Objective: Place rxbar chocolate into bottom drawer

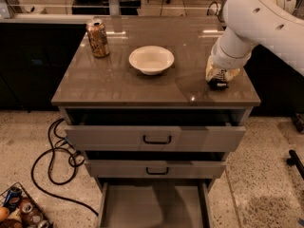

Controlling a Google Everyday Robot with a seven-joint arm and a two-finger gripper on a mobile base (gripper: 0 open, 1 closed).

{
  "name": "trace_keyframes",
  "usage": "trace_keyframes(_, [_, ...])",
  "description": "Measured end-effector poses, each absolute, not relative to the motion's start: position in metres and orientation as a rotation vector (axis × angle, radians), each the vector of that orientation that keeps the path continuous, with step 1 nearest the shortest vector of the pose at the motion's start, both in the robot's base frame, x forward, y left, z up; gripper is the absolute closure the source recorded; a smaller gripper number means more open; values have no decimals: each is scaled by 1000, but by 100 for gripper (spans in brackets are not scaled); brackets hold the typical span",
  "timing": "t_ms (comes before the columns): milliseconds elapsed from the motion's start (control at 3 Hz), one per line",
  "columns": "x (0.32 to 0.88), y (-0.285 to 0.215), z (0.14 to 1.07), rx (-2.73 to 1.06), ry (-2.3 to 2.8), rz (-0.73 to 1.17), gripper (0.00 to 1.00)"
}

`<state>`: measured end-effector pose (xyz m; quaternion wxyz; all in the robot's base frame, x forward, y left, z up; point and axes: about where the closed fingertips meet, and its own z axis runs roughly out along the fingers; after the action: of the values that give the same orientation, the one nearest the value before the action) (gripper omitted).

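Note:
My gripper (218, 81) points down at the right end of the cabinet top (123, 87), its tip on or just above the surface. A small black thing (218, 85) shows right under it, apparently the rxbar chocolate, mostly hidden by the gripper. The bottom drawer (154, 207) is pulled out at the lowest level, showing a plain grey floor with nothing in it. The white arm (256, 18) comes in from the upper right.
A white bowl (151, 59) sits mid-top and a brown-gold can (97, 37) at the back left. The two upper drawers (156, 137) stand partly open above the bottom one. A black cable (52, 158) and a basket of cans (21, 212) lie on the floor at left.

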<state>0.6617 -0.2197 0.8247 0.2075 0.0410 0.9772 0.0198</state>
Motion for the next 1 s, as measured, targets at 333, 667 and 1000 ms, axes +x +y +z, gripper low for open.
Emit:
trace_keyframes(333, [662,-219,826,108,2720,55,100])
trace_keyframes(667, [639,-229,849,76,2683,23,100])
trace_keyframes(1000, [603,-236,882,26,2622,1,100])
